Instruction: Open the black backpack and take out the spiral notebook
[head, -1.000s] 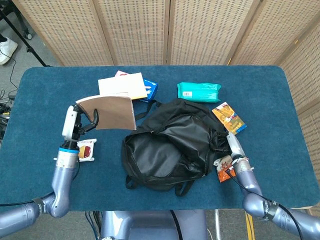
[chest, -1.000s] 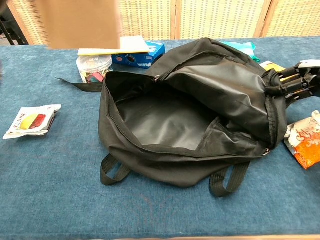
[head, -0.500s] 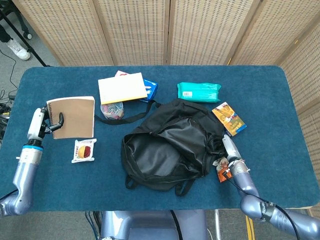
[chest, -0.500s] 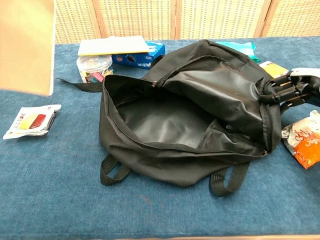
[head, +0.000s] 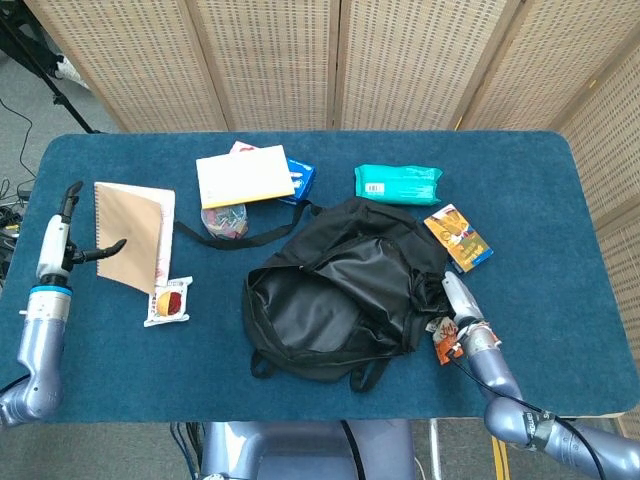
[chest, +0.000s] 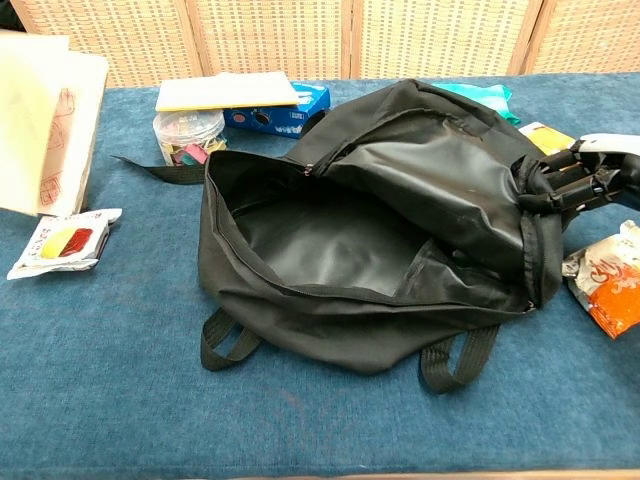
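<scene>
A staged indoor test area for robot work, more lab or studio than home. A table (head: 560, 200) covered in dark blue carpet-like cloth stands before folding screens (head: 270, 60) of pale perforated panels in wooden frames, which close off the space behind. At the upper left, on a grey floor, black tripod legs (head: 45, 75) and a cable (head: 25, 130) show beside the table. Everyday items lie spread across the cloth like props: a teal wipes pack (head: 398, 183), a blue box (head: 300, 178) and snack packets (head: 457, 236).
</scene>
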